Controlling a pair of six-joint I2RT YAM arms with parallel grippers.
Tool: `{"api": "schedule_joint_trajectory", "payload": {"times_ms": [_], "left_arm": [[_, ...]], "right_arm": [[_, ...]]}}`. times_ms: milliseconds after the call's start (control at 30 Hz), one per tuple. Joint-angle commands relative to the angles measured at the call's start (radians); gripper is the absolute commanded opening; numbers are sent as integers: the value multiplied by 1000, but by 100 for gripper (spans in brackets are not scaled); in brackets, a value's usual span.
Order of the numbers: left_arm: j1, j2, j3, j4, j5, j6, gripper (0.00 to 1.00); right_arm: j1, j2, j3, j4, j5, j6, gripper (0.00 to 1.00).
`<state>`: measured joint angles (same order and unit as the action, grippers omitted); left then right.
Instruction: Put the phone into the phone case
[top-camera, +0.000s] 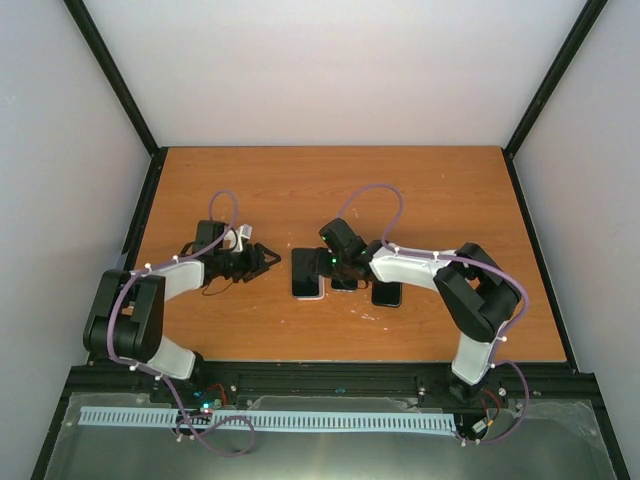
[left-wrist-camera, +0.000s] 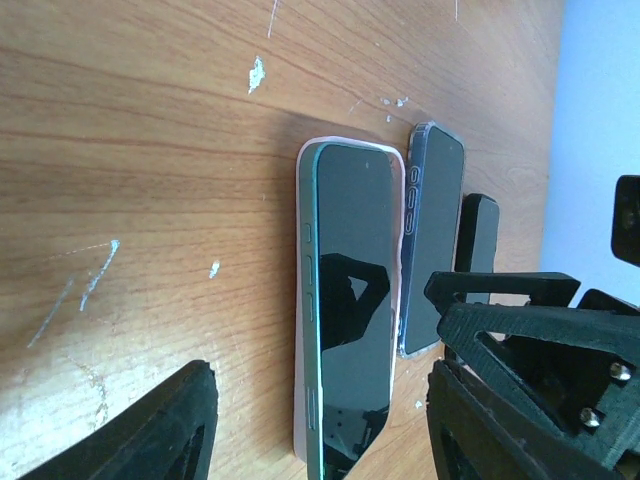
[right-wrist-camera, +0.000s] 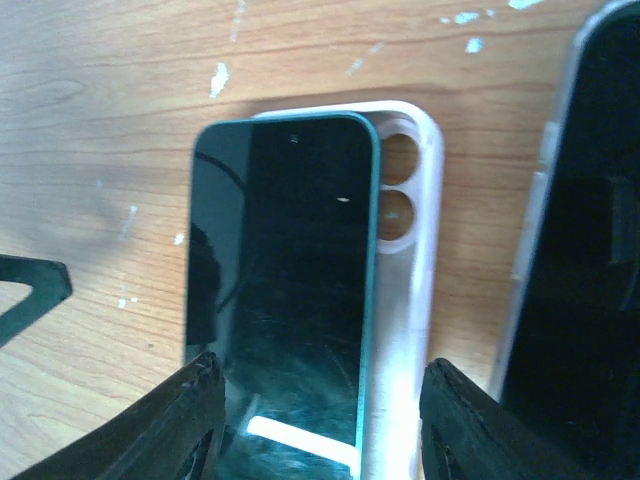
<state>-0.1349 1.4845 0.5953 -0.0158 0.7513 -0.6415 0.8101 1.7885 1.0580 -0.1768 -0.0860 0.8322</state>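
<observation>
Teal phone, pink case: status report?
Left gripper open, off aside. Right gripper open, straddling teal-edged glossy phone. Phone offset on pale pink plastic case, unseated. Clear-cased dark phone close alongside.

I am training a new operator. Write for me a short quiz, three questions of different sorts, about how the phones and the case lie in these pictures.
1. True or false: the teal phone sits fully inside the pink case.
2. What lies beside that case? A) a mug B) a dark phone in a clear case C) a screwdriver
3. Fill in: past the teal phone's edge, ___ round camera holes of the pink case show.
Key: 1 false, it lies on the case, shifted sideways; 2 B; 3 two.
</observation>
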Motion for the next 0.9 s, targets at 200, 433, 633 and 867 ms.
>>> {"api": "schedule_joint_trajectory", "payload": {"times_ms": [200, 433, 633, 867], "left_arm": [[-12, 89, 65, 46, 45, -9, 53], [-22, 97, 69, 36, 36, 5, 45], [-40, 111, 63, 17, 34, 14, 49], [-75, 114, 63, 4, 21, 40, 49]], "right_arm": [[-35, 36, -20, 59, -71, -57, 56], [-36, 76, -20, 80, -97, -39, 56], [-32, 110, -31, 161, -186, -19, 57], [-17, 122, -66, 276, -263, 46, 57]]}}
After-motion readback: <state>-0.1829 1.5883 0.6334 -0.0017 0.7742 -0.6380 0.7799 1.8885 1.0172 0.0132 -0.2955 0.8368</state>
